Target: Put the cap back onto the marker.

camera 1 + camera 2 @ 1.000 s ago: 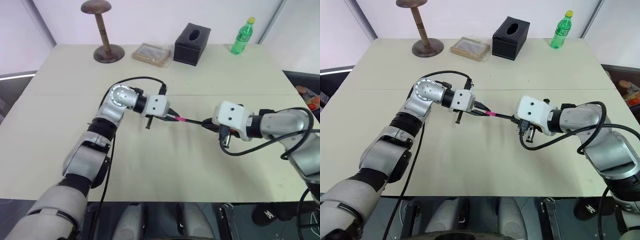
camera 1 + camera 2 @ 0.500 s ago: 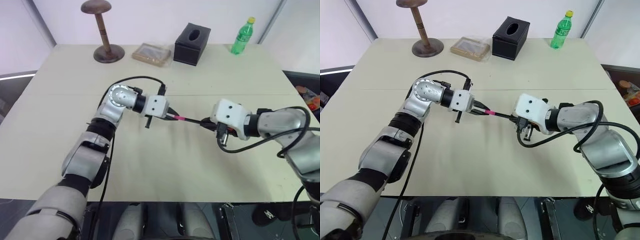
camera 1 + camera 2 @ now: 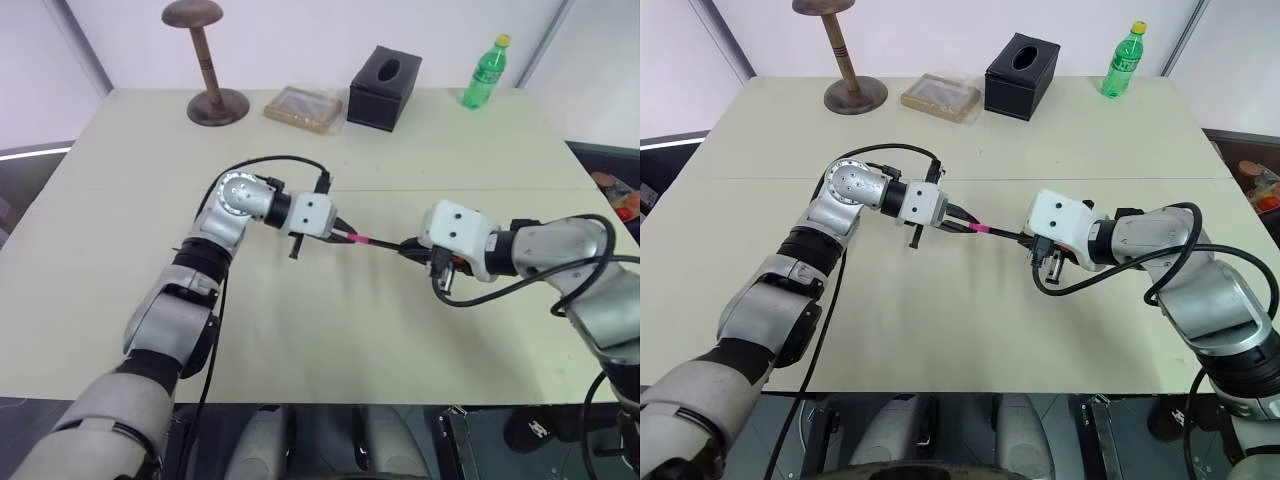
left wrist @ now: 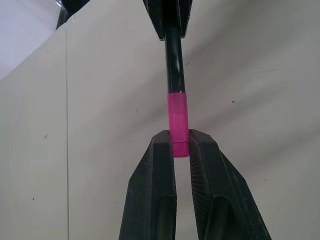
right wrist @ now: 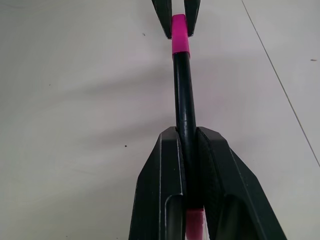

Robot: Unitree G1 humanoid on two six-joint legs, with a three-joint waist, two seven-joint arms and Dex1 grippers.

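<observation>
Above the beige table, the two arms meet near its middle with the marker strung between them. On the left, the left gripper points toward the right arm, and its two black fingers are clamped on the near end of the cap, with most of the pink cylinder sticking out past their tips. The cap sits on the end of the marker, its far rim flush against the black barrel, so cap and barrel form one straight line above the tabletop. Further right, the right gripper is pinched shut on the barrel well back from the cap, the black stick running between its fingers and a pink end showing behind them. Along the far edge of the table, well apart from the arms, stand a wooden stand, a flat tray, a black tissue box and a green bottle.
</observation>
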